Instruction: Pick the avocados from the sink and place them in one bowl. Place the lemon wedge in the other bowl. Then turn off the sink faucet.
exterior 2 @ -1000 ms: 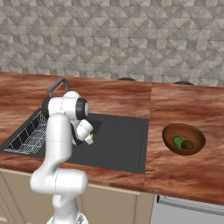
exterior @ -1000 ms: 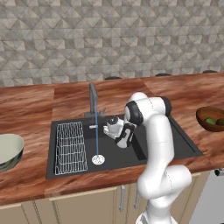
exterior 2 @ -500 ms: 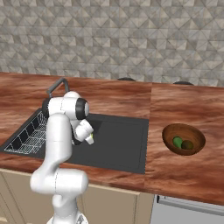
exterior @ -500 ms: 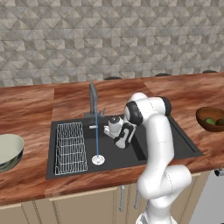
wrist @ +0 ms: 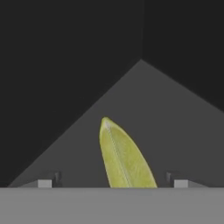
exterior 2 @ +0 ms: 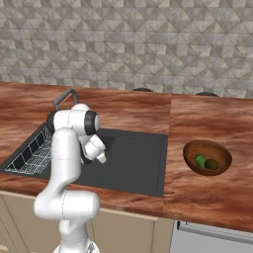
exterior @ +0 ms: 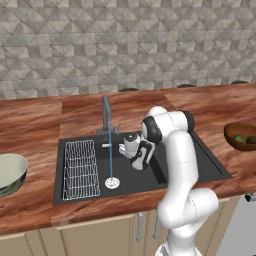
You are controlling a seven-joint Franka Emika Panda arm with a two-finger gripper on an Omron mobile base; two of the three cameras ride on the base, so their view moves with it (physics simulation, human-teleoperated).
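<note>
Low in the dark sink (exterior: 200, 165), my gripper (exterior: 139, 159) (wrist: 113, 183) stands open. The yellow-green lemon wedge (wrist: 123, 157) lies on the basin floor between its two fingertips (wrist: 46, 183), and neither tip touches it. In the right base view the hand (exterior 2: 96, 150) hangs over the basin with a bit of yellow at its tip. Both avocados, one green (exterior 2: 200, 161) and one dark (exterior 2: 212, 164), lie in the brown wooden bowl (exterior 2: 221, 154) (exterior: 234, 131) on the counter to the right. The pale bowl (exterior: 9, 172) sits at the far left. Water runs from the faucet (exterior: 106, 114).
A white wire rack (exterior: 80, 169) fills the sink's left part. The water stream (exterior: 110, 155) falls onto the round drain (exterior: 112, 183) just left of the hand. Wooden counter surrounds the sink, with a tiled wall behind it.
</note>
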